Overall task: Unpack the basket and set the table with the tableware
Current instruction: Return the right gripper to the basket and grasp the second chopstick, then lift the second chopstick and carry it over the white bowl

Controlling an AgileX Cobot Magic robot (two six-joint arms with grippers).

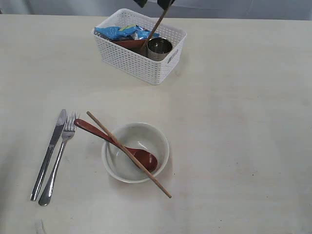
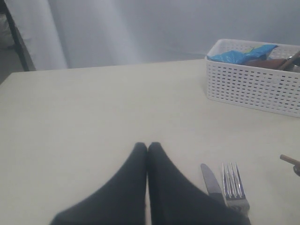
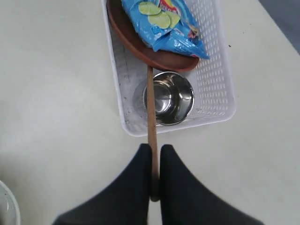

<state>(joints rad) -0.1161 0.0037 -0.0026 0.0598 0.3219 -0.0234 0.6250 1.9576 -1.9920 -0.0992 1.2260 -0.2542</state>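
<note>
A: How far along is the setting?

B: Well past half, as a judgement. On the table (image 1: 243,146), well apart from the basket (image 1: 126,61), the bowl (image 1: 158,141) stands in the open. The knife (image 1: 48,156) and the fork (image 1: 57,163) lie side by side to its left in the exterior view. The red spoon (image 1: 92,129) has its head inside the bowl and its handle over the rim. One chopstick (image 1: 161,187) rests slantwise across the bowl, over the spoon.

A: What is left?

B: The basket holds the brown plate (image 3: 140,49) with the blue chip bag (image 3: 164,21) lying on it, and the steel cup (image 1: 159,47) upright in a corner. The second chopstick (image 3: 151,112) is partway out. The right gripper (image 3: 154,149) pinches its upper end between its fingers, and the far end reaches into the basket by the plate's edge.

A: And the other arm?

B: The left gripper (image 2: 147,146) is held well above the table top, pointing nearly level, its fingers pressed together on nothing.

A: Any writing?

B: Only the bag carries print: lime slices and a scrap of red-and-yellow logo, cut off at the frame's edge and unreadable. No marks show on the cup or cutlery.
</note>
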